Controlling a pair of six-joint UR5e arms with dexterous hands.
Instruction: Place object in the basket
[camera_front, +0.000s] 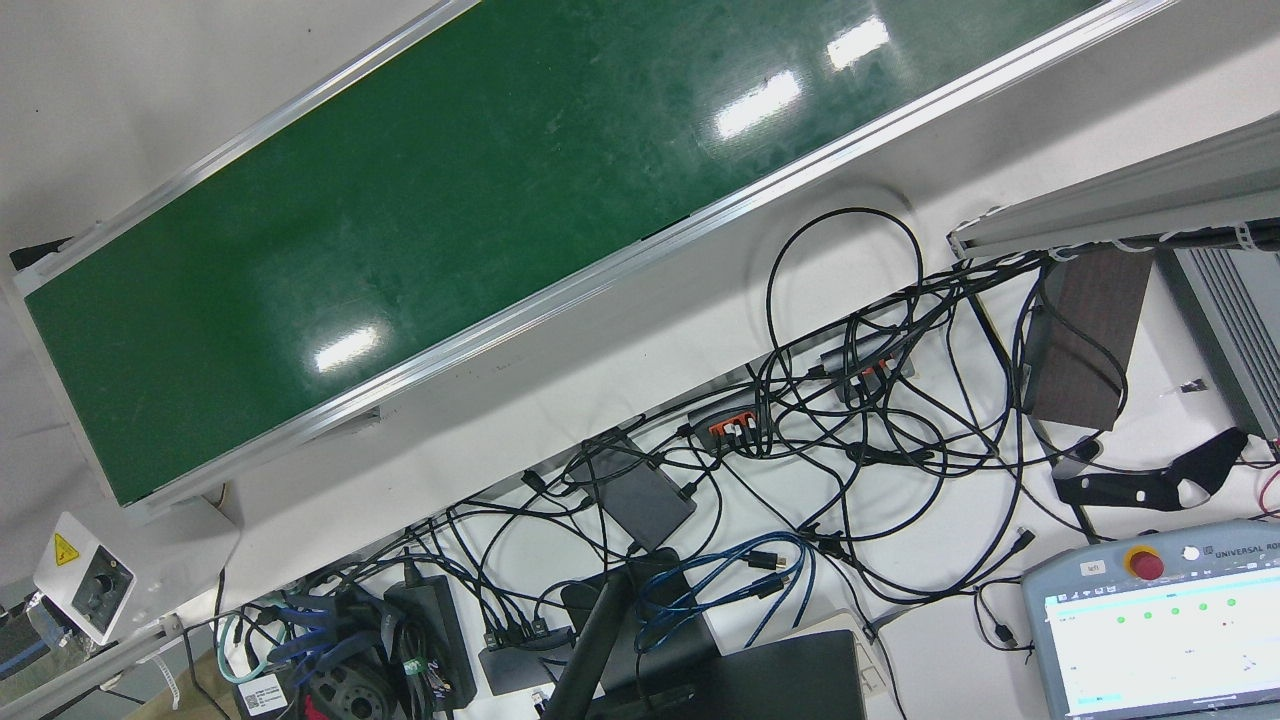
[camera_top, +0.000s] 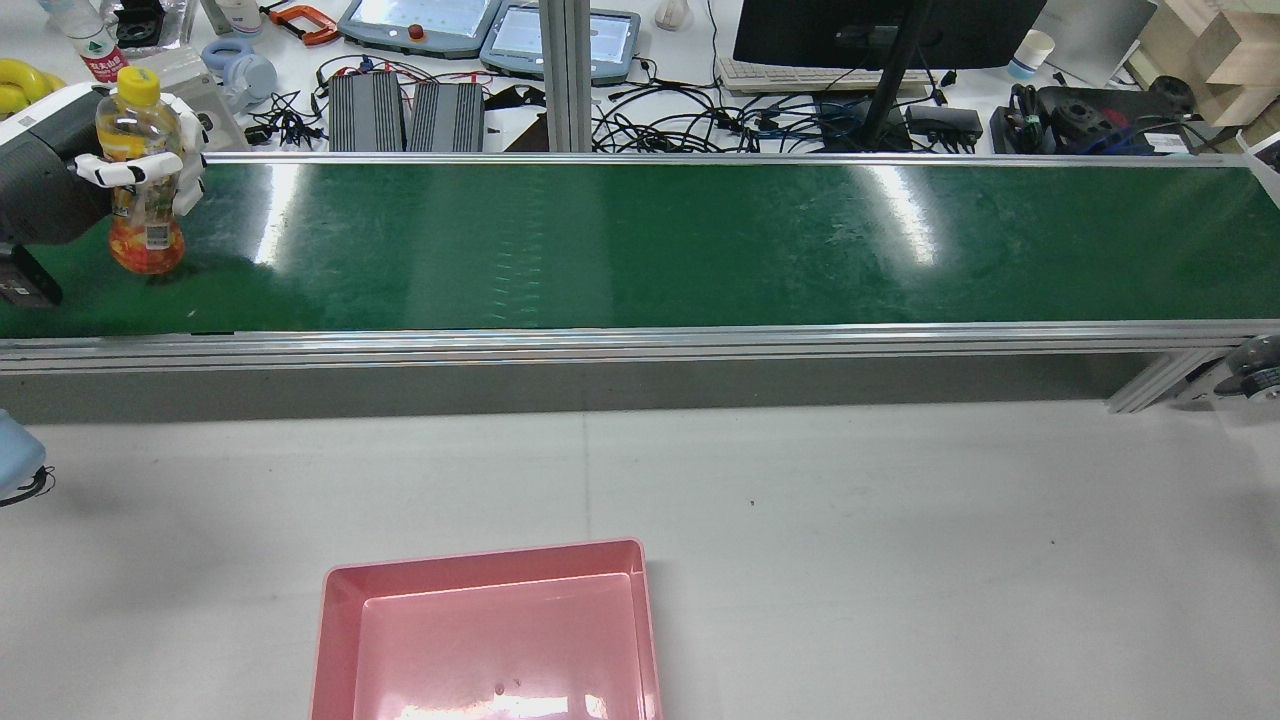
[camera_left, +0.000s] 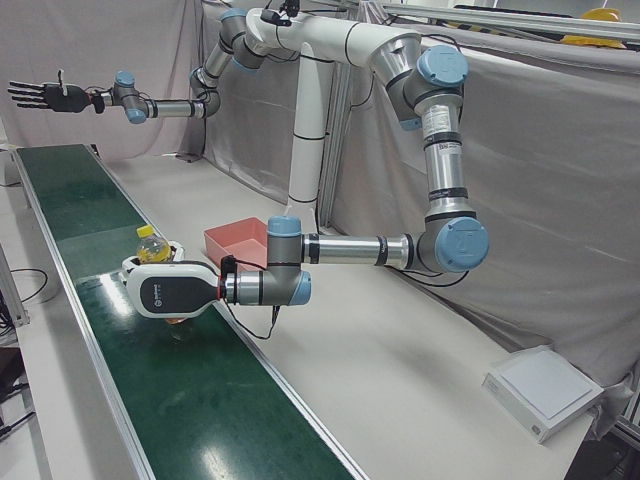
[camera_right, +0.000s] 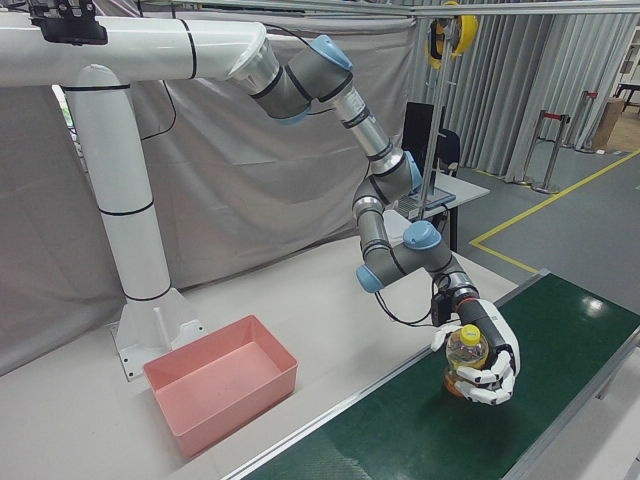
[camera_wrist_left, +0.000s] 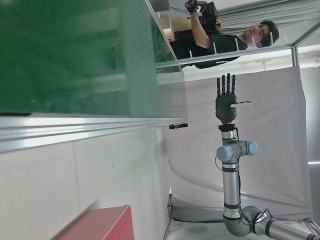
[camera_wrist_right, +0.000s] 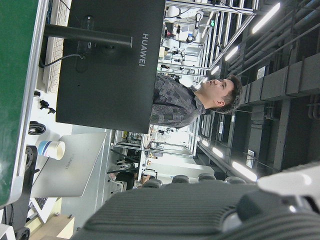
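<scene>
Yellow-capped bottle (camera_top: 143, 175) sits in your left hand (camera_top: 140, 170), fingers wrapped around it; right hand (camera_left: 40, 95) is spread wide, idle. Lift, then carry toward 5 o'clock to the pink basket (camera_top: 335, 620).

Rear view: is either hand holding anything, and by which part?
The left hand grips the yellow-capped clear plastic bottle around its upper body, below the cap. The right hand holds nothing.
</scene>
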